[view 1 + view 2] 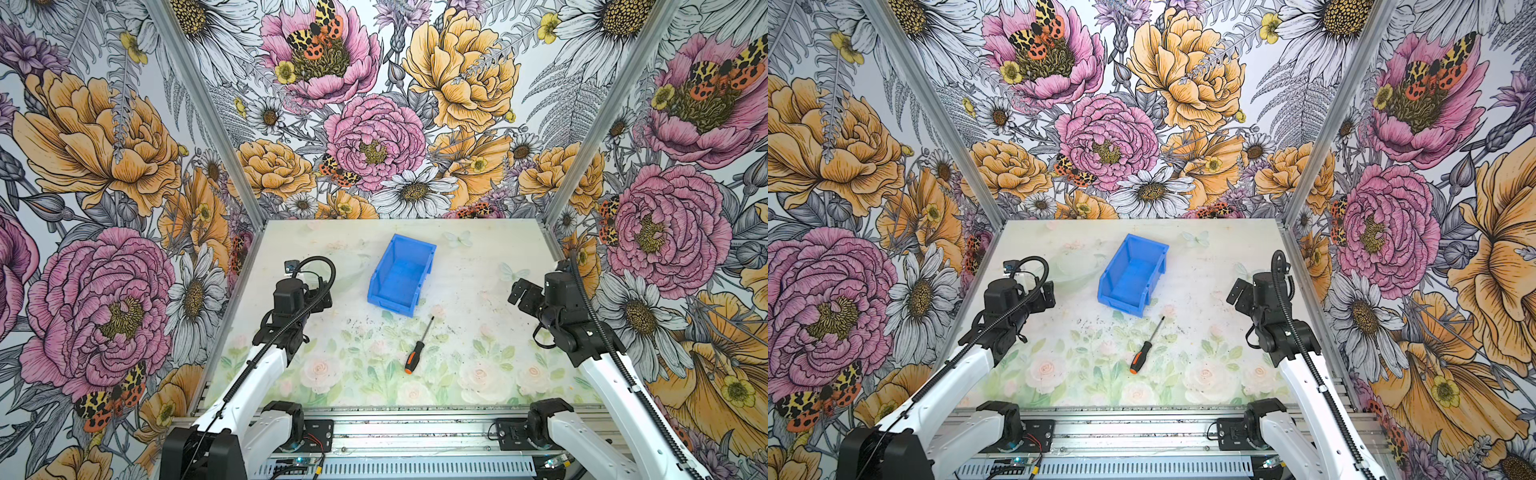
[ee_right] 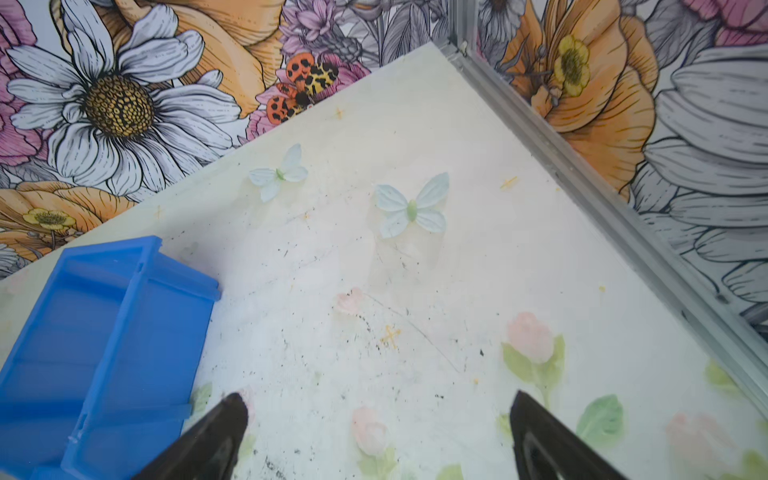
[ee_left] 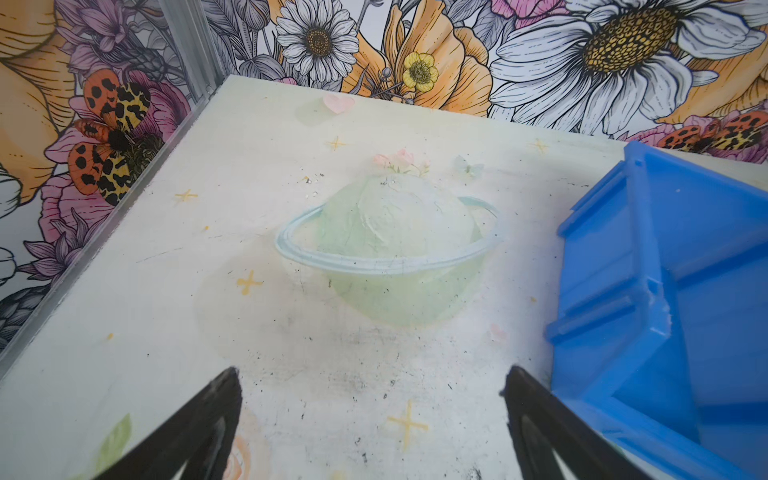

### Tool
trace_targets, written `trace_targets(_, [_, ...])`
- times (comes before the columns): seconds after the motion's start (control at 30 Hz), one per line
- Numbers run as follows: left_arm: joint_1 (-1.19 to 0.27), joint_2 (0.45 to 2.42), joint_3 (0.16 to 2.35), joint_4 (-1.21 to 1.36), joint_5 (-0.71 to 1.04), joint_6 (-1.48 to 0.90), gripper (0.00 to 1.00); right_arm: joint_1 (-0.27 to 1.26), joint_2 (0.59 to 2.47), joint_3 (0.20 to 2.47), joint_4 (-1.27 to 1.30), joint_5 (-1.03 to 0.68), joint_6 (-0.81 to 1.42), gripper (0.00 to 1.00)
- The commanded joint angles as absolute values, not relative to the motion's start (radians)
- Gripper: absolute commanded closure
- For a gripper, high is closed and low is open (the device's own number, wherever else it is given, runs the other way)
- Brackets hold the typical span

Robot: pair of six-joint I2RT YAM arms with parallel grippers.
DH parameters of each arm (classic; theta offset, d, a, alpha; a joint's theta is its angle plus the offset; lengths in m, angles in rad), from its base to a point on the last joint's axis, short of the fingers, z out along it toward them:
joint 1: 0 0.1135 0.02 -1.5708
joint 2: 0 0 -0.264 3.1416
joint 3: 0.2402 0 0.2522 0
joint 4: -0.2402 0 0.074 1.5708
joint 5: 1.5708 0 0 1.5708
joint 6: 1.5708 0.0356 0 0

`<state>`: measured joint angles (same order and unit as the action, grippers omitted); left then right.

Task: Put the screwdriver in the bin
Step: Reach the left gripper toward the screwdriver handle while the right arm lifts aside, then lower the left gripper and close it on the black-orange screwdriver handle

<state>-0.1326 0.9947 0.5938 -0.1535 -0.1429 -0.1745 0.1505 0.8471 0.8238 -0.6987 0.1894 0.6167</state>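
Note:
The screwdriver (image 1: 419,347) (image 1: 1145,348) lies flat on the flowered mat, its orange-ended black handle toward the front and its thin shaft pointing at the bin. The blue bin (image 1: 401,276) (image 1: 1131,276) (image 3: 665,291) (image 2: 95,332) stands just behind it, empty, its low side facing the front. To the left of the bin hovers my left gripper (image 1: 323,296) (image 1: 1047,294) (image 3: 370,374), open with only mat between its fingers. Over at the right, my right gripper (image 1: 518,293) (image 1: 1237,295) (image 2: 376,399) is open too and holds nothing. Neither wrist view shows the screwdriver.
A faint pale green rounded shape with a ring (image 3: 386,253) shows on the mat between the left gripper and the back left corner. Flowered walls with metal posts (image 1: 552,216) close in the back and both sides. A metal rail (image 1: 415,432) runs along the front.

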Motion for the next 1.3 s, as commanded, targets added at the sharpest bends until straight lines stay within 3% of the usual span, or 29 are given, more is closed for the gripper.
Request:
trace_targets(0.0, [-0.157, 0.986, 0.673, -0.353, -0.077, -0.283, 0.01, 0.166, 0.857, 0.801, -0.755, 0.109, 0.71, 0.01])
trace_targets(0.23, [-0.33, 0.971, 0.711, -0.436, 0.031, -0.432, 0.01, 0.173, 0.903, 0.77, -0.756, -0.047, 0.705, 0.01])
trace_targets(0.5, [-0.661, 1.054, 0.699, -0.45, -0.09, -0.644, 0.01, 0.181, 0.866, 0.704, -0.759, -0.131, 0.667, 0.0])
trace_targets(0.73, [-0.889, 1.274, 0.791, -0.481, -0.196, -0.75, 0.01, 0.18, 0.858, 0.677, -0.765, -0.188, 0.613, 0.0])
trace_targets(1.07, [-1.021, 1.603, 0.981, -0.505, -0.228, -0.807, 0.03, 0.181, 0.899, 0.693, -0.737, -0.234, 0.579, 0.0])
trace_targets(1.27, [-1.044, 1.709, 1.059, -0.577, -0.216, -0.802, 0.11, 0.181, 0.895, 0.681, -0.732, -0.242, 0.578, 0.0])
